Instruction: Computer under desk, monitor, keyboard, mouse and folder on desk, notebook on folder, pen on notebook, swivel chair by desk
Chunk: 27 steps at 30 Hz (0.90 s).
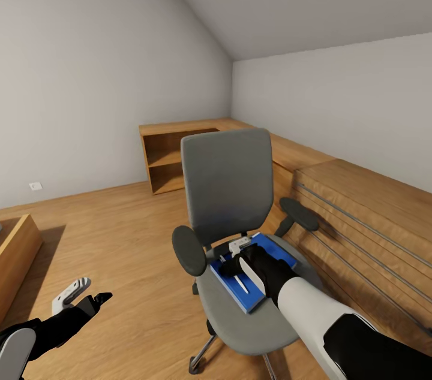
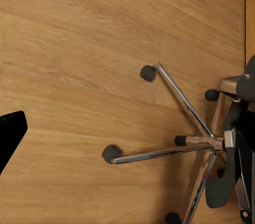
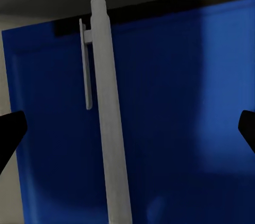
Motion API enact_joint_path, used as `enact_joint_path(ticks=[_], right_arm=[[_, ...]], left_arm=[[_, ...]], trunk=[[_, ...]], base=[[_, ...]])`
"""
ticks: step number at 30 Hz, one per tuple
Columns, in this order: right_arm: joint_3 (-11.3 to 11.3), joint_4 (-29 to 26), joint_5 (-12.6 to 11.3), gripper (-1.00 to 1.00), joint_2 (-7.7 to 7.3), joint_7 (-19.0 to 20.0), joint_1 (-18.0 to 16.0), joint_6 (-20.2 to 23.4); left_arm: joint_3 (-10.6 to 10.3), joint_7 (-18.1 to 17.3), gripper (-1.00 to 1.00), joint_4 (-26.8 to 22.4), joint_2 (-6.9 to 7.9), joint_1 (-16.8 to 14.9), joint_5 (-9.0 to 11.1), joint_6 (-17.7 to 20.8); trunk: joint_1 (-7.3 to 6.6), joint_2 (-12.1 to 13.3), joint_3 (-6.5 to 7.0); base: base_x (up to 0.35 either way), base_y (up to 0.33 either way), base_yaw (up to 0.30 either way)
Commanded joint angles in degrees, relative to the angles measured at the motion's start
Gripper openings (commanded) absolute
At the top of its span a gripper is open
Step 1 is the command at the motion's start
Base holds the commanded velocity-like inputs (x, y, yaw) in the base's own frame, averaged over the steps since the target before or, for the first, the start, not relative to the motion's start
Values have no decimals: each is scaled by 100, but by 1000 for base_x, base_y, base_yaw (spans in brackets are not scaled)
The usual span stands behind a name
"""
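The grey swivel chair [image 1: 228, 188] stands mid-room on the wood floor, its back toward the far wall. On its seat lies the blue folder [image 1: 257, 299], and the white pen [image 1: 242, 283] rests on the folder. My right gripper [image 1: 235, 260] hovers just above them, open. The right wrist view shows the pen [image 3: 106, 118] lying on the folder [image 3: 180, 118] between my two black fingertips [image 3: 8, 136], which do not touch it. My left gripper [image 1: 84, 297] hangs open and empty, low beside the chair. The desk, monitor, keyboard, mouse, computer and notebook are out of view.
The chair's chrome star base [image 2: 202, 139] with black castors spreads over the floor. A low wooden shelf unit [image 1: 180, 158] fills the far corner and a long wooden cabinet [image 1: 360, 212] runs along the right wall. Another wooden piece [image 1: 18, 248] sits at the left.
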Motion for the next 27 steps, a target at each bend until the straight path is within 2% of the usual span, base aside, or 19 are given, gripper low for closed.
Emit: enact_joint_path(ticks=[1, 16, 17, 27], right_arm=[[37, -5, -32, 100, -5, -5, -7, 21], [37, -5, -32, 100, -5, -5, -10, 21], [37, -5, -32, -100, -5, -5, -11, 21], [37, -5, -32, -100, -5, -5, -9, 21]], left_arm=[[3, 53, 100, -6, 0, -4, 60, 19], [4, 53, 100, -8, 0, -4, 60, 19], [4, 53, 100, -6, 0, -4, 60, 19], [3, 53, 100, -7, 0, -4, 60, 19]], trunk=[[-1, -3, -6], [-1, -3, -6], [-1, -3, -6], [-1, -3, -6]], base=[[0, 0, 0], [0, 0, 0], [0, 0, 0], [0, 0, 0]])
